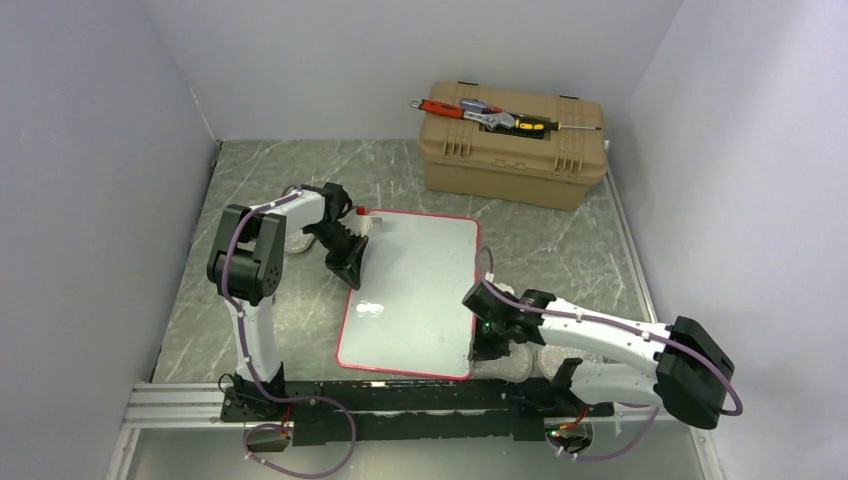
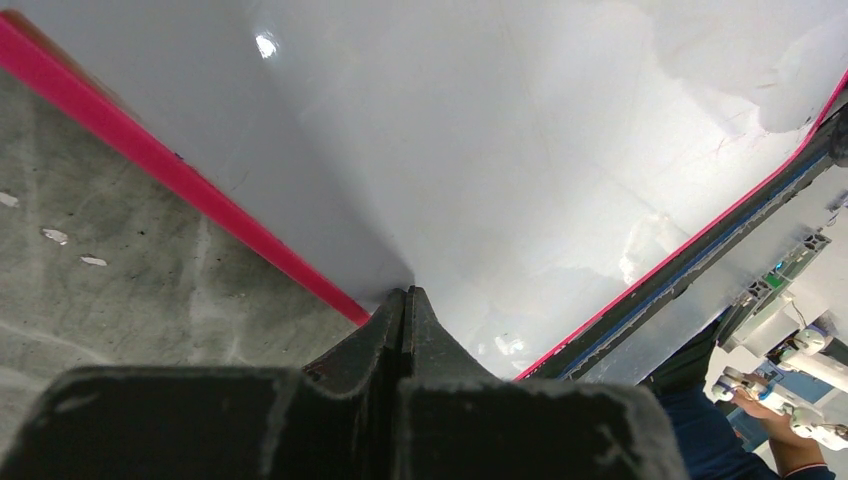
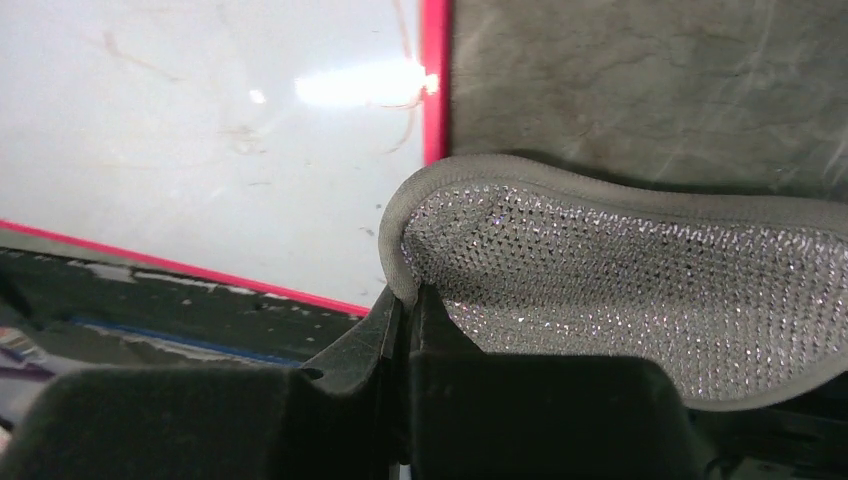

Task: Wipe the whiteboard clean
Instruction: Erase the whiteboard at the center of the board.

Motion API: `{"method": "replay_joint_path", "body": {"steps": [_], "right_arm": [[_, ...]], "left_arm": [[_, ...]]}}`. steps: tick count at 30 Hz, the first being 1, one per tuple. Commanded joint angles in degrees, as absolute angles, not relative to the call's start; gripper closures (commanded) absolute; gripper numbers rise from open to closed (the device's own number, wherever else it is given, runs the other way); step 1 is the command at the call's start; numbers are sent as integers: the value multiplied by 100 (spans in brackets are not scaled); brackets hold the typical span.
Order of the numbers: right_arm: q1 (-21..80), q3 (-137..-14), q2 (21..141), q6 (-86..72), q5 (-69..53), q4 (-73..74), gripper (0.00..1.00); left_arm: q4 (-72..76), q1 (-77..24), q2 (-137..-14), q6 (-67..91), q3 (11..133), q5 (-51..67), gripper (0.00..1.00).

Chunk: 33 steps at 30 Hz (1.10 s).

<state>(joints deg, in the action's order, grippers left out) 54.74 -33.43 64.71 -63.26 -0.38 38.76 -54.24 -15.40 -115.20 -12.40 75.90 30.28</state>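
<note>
The whiteboard, glossy white with a thin red rim, lies flat mid-table. Faint pen marks show near its near right corner. My left gripper is shut with nothing between its fingers. Its tips sit low over the whiteboard, just inside the left rim; whether they touch it I cannot tell. My right gripper is shut on the edge of a grey mesh cloth. It hangs over the whiteboard at that corner, while most of the cloth lies over the table to the right of the rim.
A tan toolbox stands at the back right with a screwdriver and wrench on its lid. A small red and white object lies by the board's far left corner. White walls close three sides. The black arm rail runs along the near edge.
</note>
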Motion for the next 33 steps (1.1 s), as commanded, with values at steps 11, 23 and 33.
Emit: {"method": "replay_joint_path", "body": {"steps": [11, 23, 33], "right_arm": [[5484, -3508, 7564, -6030, -226, 2928, 100], [5413, -3409, 7078, -6037, -255, 2984, 100], [5503, -2380, 7418, -6453, -477, 2256, 100]], "left_arm": [[-4864, -1529, -11591, -1591, 7474, 2178, 96], [-4857, -1529, -11594, -1582, 7455, 2200, 96], [-4811, -1529, -11547, -1609, 7371, 2156, 96]]}}
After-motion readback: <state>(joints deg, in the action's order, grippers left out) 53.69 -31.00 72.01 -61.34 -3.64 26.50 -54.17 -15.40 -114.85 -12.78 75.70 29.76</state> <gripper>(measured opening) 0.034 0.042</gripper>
